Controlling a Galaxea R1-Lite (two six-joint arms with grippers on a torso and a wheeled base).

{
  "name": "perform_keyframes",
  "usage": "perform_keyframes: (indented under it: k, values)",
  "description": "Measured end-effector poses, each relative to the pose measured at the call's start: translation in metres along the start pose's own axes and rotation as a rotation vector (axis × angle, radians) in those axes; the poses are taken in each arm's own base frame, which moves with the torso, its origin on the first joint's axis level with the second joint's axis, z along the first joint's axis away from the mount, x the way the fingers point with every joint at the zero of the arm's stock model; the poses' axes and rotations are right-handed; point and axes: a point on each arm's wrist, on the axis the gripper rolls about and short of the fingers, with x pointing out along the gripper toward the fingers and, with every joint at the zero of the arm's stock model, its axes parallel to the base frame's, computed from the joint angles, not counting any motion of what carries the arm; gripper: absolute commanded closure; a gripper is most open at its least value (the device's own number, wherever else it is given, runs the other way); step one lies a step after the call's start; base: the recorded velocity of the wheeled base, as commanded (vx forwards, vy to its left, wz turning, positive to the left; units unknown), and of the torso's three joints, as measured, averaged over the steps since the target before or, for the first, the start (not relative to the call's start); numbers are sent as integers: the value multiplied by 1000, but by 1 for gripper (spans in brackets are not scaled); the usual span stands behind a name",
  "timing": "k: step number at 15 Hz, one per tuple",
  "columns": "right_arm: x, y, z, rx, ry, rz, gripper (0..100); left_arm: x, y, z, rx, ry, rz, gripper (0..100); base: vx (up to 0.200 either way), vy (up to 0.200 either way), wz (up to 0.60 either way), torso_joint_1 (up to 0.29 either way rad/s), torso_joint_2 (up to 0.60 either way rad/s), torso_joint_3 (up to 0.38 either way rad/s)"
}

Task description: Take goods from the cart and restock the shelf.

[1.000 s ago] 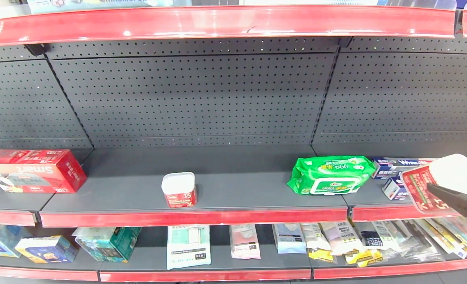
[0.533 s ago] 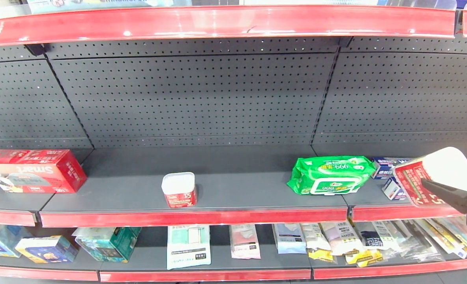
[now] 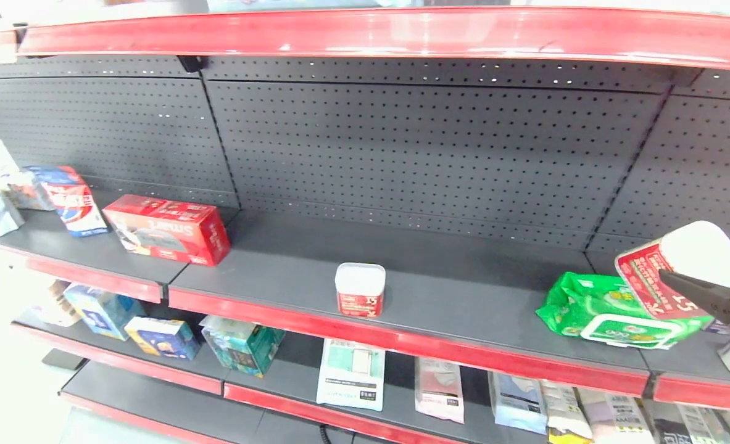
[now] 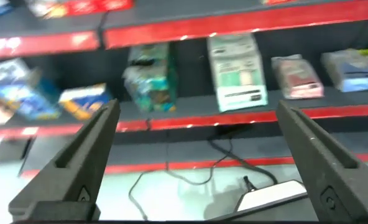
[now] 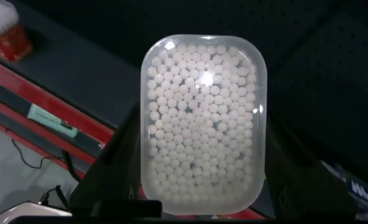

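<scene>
My right gripper [image 3: 679, 282] is shut on a tub [image 3: 673, 271] with a red label and white lid, tilted on its side above the green wipes pack [image 3: 593, 308] at the right of the middle shelf [image 3: 451, 277]. In the right wrist view the tub's clear face [image 5: 202, 118] shows white beads between the dark fingers [image 5: 119, 165]. A matching tub [image 3: 360, 288] stands upright near the shelf's front edge, seen also as the small tub [image 5: 4, 31] in the right wrist view. My left gripper [image 4: 196, 112] is open, low before the bottom shelves.
A red box [image 3: 167, 228] and a blue-red pack [image 3: 71, 198] sit at the shelf's left. Bare shelf lies between the red box, the standing tub and the wipes. The lower shelf [image 3: 402, 425] holds boxes and flat packets. A cable [image 4: 190, 174] lies on the floor.
The head camera has swung left, shifting the whole picture right. The right gripper has risen slightly with the tub still in it.
</scene>
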Motion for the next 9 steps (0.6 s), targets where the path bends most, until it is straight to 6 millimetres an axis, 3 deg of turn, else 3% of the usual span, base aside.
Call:
perform_keyframes:
  k: [6,9]
  values:
    - [3,-2,12,-3,-44,46,100,0,0,0,0,-2,1,0,0,0,0,0,0,0]
    - [20,4,21,-18,-36,122,100,1,0,2,-22,-21,6,0,0,0,0,0,0,0]
